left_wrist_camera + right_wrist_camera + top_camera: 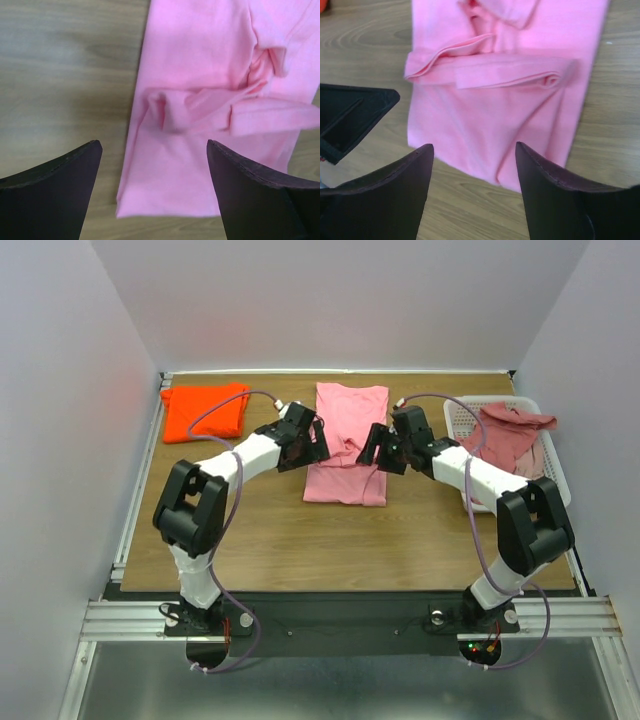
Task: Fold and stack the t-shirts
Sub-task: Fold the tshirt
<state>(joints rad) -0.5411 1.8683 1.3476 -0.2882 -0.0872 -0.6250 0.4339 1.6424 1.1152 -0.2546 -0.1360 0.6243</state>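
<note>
One down: folded orange tee [205, 410] at ten o'clock. Hovering over half-folded pink tee [347, 440] at twelve, left hand [154, 147] and right hand [474, 150] spread. Left to fold: rose tees [510, 430] in basket [457, 422] at two.

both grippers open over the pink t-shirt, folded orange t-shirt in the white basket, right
No: the top external view shows the orange t-shirt on the table, far left, not in the white basket. Left gripper and right gripper are open over the pink t-shirt.
</note>
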